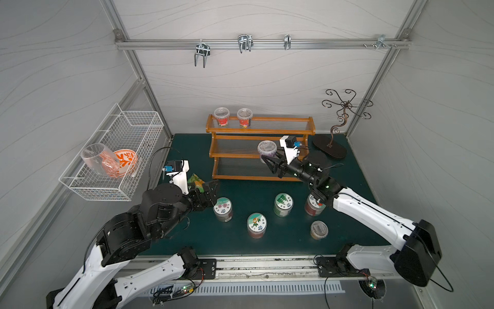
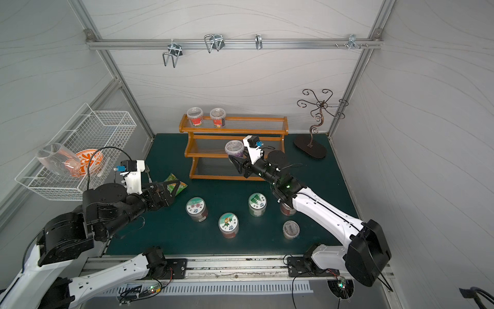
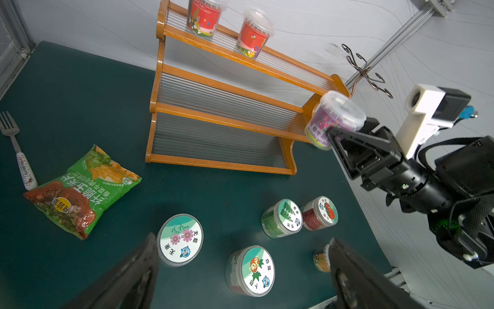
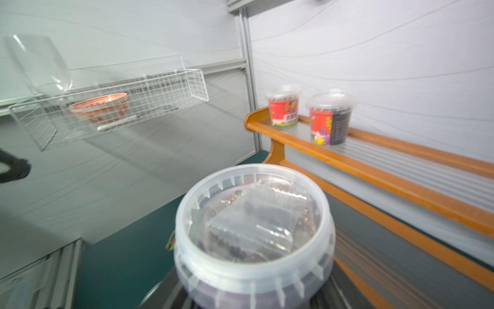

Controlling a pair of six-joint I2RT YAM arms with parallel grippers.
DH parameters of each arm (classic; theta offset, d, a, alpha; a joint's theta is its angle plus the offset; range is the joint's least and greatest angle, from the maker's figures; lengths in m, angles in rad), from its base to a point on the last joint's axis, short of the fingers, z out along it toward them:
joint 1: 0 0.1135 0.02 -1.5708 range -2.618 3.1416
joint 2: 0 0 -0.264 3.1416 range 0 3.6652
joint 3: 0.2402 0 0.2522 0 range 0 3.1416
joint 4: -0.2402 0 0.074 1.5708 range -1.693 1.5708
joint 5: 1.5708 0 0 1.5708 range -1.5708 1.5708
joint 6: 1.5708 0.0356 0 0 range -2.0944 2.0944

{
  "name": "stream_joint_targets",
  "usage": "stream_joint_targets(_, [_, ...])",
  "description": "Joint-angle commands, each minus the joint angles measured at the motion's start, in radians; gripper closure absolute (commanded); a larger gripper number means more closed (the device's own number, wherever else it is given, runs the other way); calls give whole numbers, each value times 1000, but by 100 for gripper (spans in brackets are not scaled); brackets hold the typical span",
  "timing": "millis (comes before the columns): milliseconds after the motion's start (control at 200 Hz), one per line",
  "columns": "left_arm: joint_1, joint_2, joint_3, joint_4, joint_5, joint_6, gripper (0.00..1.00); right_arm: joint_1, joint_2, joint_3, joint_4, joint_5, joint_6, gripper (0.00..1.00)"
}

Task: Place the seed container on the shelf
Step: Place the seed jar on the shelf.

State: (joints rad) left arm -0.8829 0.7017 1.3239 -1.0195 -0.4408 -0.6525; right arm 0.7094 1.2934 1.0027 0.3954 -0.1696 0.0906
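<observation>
The right end effector [image 1: 268, 159] is clamped around the body of the seed container [image 1: 266, 149], a clear-lidded tub with a purple label. It grips below the wide lid rim, probably so the rim cannot slide down through the jaws. The tub is held off the tabletop [image 1: 240, 240], in front of the middle of the shelf [image 1: 260, 132] and about level with its middle tier. From the left wrist view the tub leans a little and is just in front of the shelf. I cannot tell whether its base touches the ribbed surface. The arm reaches in from the near right, low and nearly level, which seems meant for lifting the tub onto the top tier. A red tub [image 1: 222, 117] and a second red tub [image 1: 244, 118] stand upright at the left end of the top tier, so the rest of that tier offers free room. The left end effector [image 1: 212, 194] is spread wide and empty. It hovers at the near left, just beside the flower-lidded jar [image 1: 223, 209] and well apart from the shelf, likely to leave the approach clear. What remains, by my reading, is to raise and level the tub, seat it and let go.
</observation>
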Motion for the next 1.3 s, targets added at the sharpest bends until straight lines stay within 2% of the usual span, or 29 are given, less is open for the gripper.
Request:
stream_joint_targets(0, [4, -22, -6, 48, -40, 16, 0, -42, 54, 59, 77, -25, 15, 41])
stream_joint_targets(365, [5, -58, -68, 92, -58, 53, 0, -120, 278, 237, 167, -9, 59, 41])
stream_joint_targets(545, [4, -62, -72, 109, -62, 81, 0, -130, 365, 306, 177, 21, 13, 41])
stream_joint_targets(890, [5, -100, -131, 141, -100, 103, 0, -144, 489, 416, 157, 48, -59, 41])
stream_joint_targets(1295, [5, -81, -142, 154, -117, 113, 0, -179, 551, 486, 124, 63, -78, 41])
